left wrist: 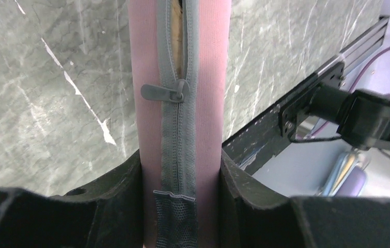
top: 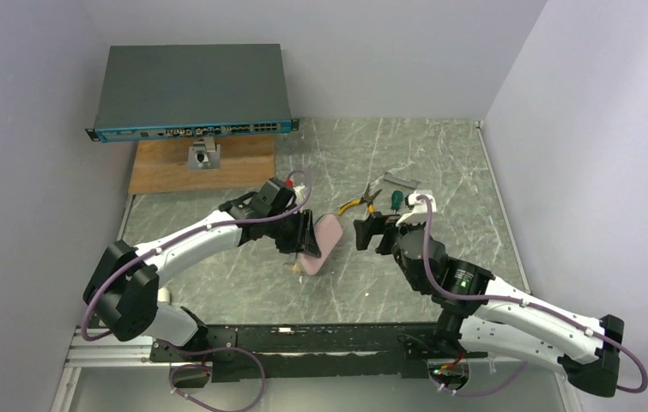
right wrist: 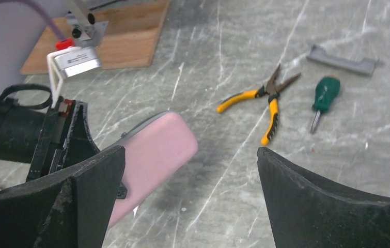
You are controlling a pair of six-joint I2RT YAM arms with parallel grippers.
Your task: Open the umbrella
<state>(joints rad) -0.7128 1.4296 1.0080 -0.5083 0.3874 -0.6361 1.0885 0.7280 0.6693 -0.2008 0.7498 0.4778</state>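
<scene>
The umbrella is inside its pale pink case (top: 327, 239), which is lifted slantwise off the table. Only a strip of tan fabric (left wrist: 177, 44) shows through the partly open grey zipper, whose pull (left wrist: 165, 92) sits partway along the case (left wrist: 208, 77). My left gripper (top: 303, 233) is shut on the case, one finger pressed to each side (left wrist: 181, 170). My right gripper (top: 370, 232) hangs open just right of the case's far end, holding nothing. In the right wrist view the pink case (right wrist: 154, 155) lies beside the left finger of that gripper (right wrist: 190, 160).
Yellow-handled pliers (right wrist: 265, 101), a green screwdriver (right wrist: 324, 98) and a grey bracket (right wrist: 341, 61) lie on the marble table behind the right gripper. A network switch (top: 191, 90) rests on a wooden board (top: 200, 167) at the back left. Walls close both sides.
</scene>
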